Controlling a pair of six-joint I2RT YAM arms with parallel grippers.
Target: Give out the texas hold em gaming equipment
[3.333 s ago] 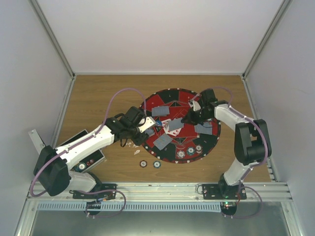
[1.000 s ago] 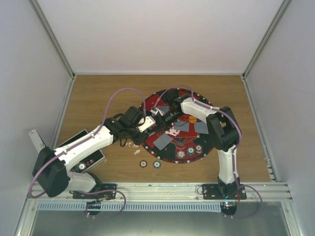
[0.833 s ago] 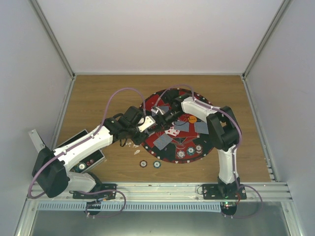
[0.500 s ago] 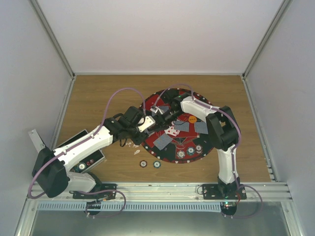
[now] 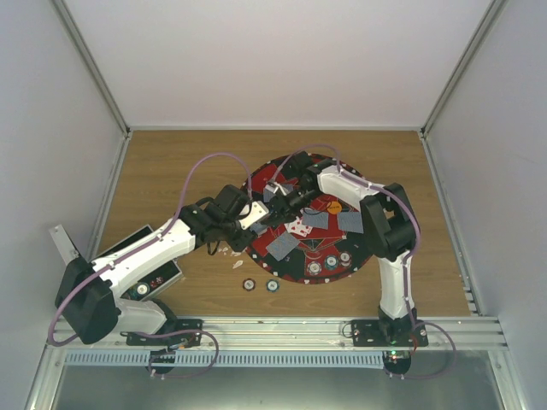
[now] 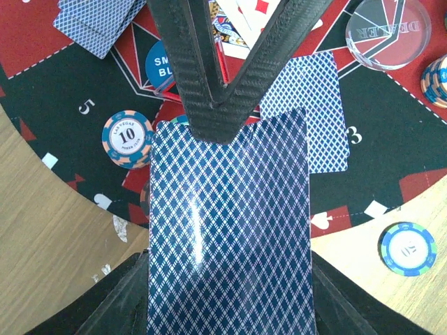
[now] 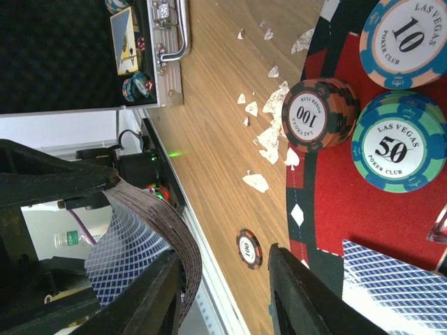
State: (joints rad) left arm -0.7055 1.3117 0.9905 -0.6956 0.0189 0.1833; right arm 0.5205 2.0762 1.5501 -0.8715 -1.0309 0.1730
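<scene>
A deck of blue-backed cards [image 6: 227, 230] sits back-up in the left claw [image 6: 227, 301], whose fingers [image 6: 120, 293] press on its two long edges, above the left edge of the round red-and-black mat [image 6: 63, 91]. The right claw [image 7: 227, 269] meets it from the far side. Its fingers stand apart, with bench wood showing through the gap, and one finger [image 6: 209, 105] lies over the deck's far edge.

On the mat just beyond lie several face-down cards [image 6: 318, 112], face-up cards [image 6: 244, 21], a "10" chip [image 6: 128, 137], a blue disc [image 6: 159, 63] and a clear dealer button [image 6: 387, 31]. A stack of "100" chips [image 7: 320, 114] and a "50" chip [image 7: 398, 150] sit side by side at the mat's edge. Two loose chips [image 5: 248, 284] lie on the bench [image 5: 171, 171], just off the mat. The black case [image 7: 70, 49] stands well apart at the left.
</scene>
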